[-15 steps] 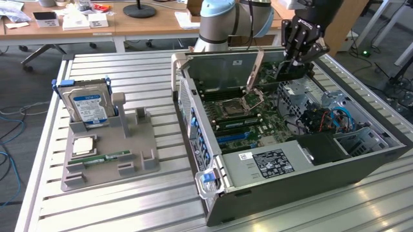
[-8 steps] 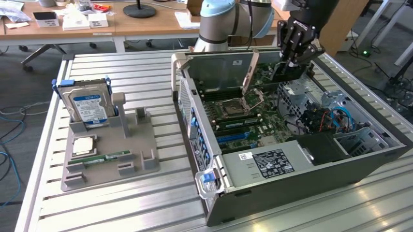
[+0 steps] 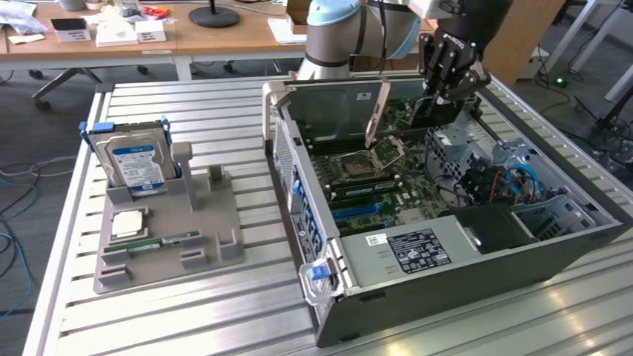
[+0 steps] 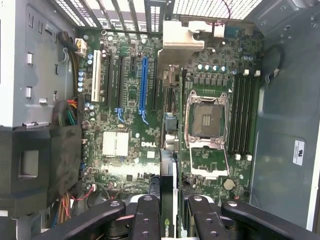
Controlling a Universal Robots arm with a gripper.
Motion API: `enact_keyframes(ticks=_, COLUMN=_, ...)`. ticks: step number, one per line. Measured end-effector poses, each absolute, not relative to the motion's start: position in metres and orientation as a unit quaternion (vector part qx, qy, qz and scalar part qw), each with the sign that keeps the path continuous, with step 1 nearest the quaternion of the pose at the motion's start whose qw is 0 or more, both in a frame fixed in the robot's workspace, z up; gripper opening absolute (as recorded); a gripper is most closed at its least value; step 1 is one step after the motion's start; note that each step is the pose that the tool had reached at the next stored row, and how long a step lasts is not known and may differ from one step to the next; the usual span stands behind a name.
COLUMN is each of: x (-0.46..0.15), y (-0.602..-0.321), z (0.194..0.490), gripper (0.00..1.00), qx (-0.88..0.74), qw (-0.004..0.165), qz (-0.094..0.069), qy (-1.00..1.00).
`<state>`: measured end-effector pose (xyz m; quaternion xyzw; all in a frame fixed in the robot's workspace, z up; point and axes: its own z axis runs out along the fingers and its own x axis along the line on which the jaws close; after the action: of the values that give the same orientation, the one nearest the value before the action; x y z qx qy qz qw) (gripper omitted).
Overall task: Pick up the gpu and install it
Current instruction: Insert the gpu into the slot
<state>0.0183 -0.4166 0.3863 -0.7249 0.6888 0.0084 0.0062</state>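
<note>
The gpu (image 3: pixel 420 113) hangs edge-down inside the open computer case (image 3: pixel 554 245), above the green motherboard (image 3: pixel 371 185). Its silver end bracket (image 3: pixel 375 115) faces the case's slotted rear wall. My gripper (image 3: pixel 442 96) is shut on the card's upper edge. From the wrist view the gpu (image 4: pixel 169 170) appears edge-on as a thin dark strip between my black fingers (image 4: pixel 146 217), with its bracket (image 4: pixel 182 36) at the far end. The card sits between the long blue slot (image 4: pixel 145 82) and the open CPU socket (image 4: pixel 206 120); whether it touches the board is unclear.
A grey holder (image 3: pixel 168 237) at the exterior view's left carries a hard drive with a blue label (image 3: pixel 136 159), a small chip (image 3: pixel 129 222) and a RAM stick (image 3: pixel 158 243). The power supply (image 3: pixel 416 248), drive cage and cables (image 3: pixel 514 182) crowd the case.
</note>
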Motion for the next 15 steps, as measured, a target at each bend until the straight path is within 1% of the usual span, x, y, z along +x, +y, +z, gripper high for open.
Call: enact_keyframes(ticks=15, x=-0.002, y=-0.417, z=0.381, gripper=0.26, qx=-0.725, qw=0.008, qz=0.007, qy=0.689)
